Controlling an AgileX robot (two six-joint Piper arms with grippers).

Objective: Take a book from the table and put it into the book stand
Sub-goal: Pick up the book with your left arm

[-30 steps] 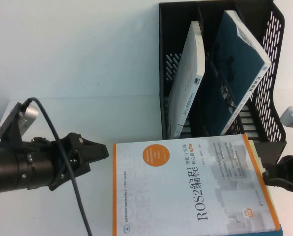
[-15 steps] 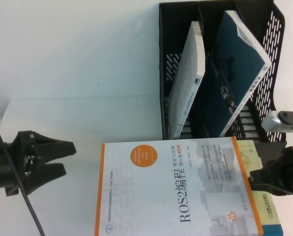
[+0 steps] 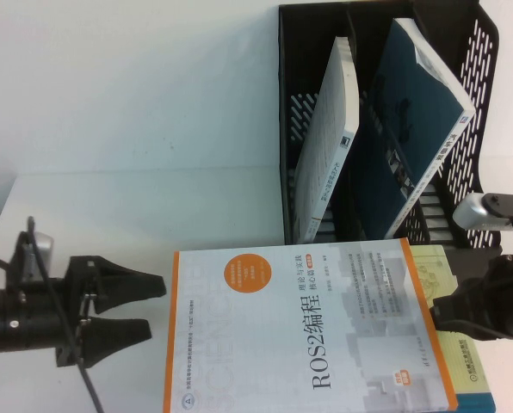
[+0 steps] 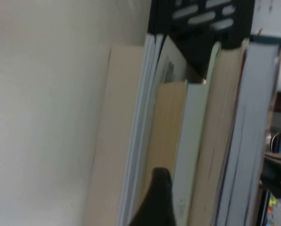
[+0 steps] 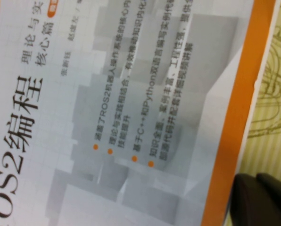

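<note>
The book, white with an orange border and black "ROS2" lettering, lies flat on top of another book at the table's near edge. My left gripper is open, its two black fingertips just off the book's left edge and level with it. In the left wrist view one dark finger shows in front of stacked page edges. My right gripper is shut and rests against the book's right edge. In the right wrist view its fingertips lie beside the orange border. The black book stand stands behind.
Two books lean inside the stand: a white one in the left slot and a teal one in the middle slot. The lower book's yellow-green cover shows past the orange border. White table surface stretches left of the stand.
The top book has slid left along the lower book with my right gripper behind it. My left gripper backed off left, then came back to the book's left edge with wider jaws.
</note>
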